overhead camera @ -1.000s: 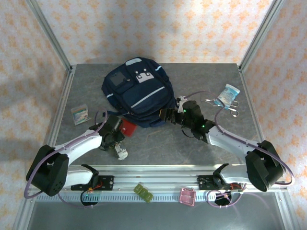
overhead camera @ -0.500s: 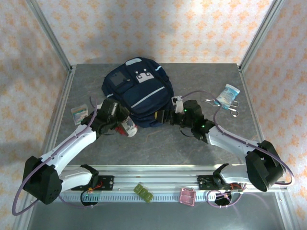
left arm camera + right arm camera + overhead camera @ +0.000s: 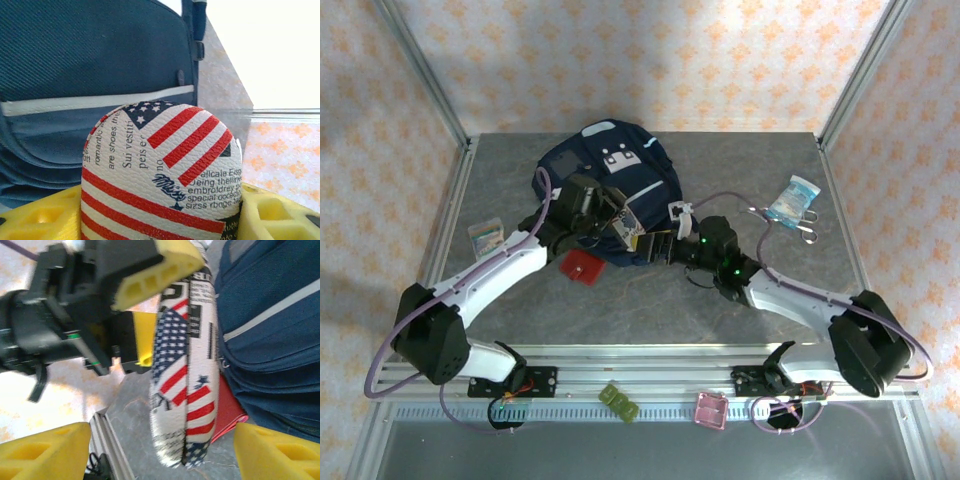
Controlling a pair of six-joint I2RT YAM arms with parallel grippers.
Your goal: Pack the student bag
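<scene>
The student bag [image 3: 605, 180], a big navy backpack with a pale stripe, lies at the back middle of the table. My left gripper [image 3: 617, 222] hovers at its near right edge, shut on a stars-and-stripes pencil pouch [image 3: 628, 224]. In the left wrist view the pouch [image 3: 160, 175] sits between the yellow fingers [image 3: 40, 217], with the bag [image 3: 75, 60] behind it. My right gripper [image 3: 656, 245] stands open just right of the pouch. In the right wrist view the pouch [image 3: 187, 385] hangs ahead of the wide-apart fingers [image 3: 45, 452], beside the bag [image 3: 270, 315].
A red notebook [image 3: 581, 267] lies flat against the bag's near edge. A small box of coloured pieces [image 3: 487, 237] sits at the left. A tissue pack [image 3: 793, 197] and scissors [image 3: 802, 230] lie at the right. Green [image 3: 619, 403] and pink [image 3: 710, 410] items rest on the front rail.
My left arm has carried the pouch from the near left of the table up and right to the bag's edge, uncovering the red notebook. The right gripper edged slightly left.
</scene>
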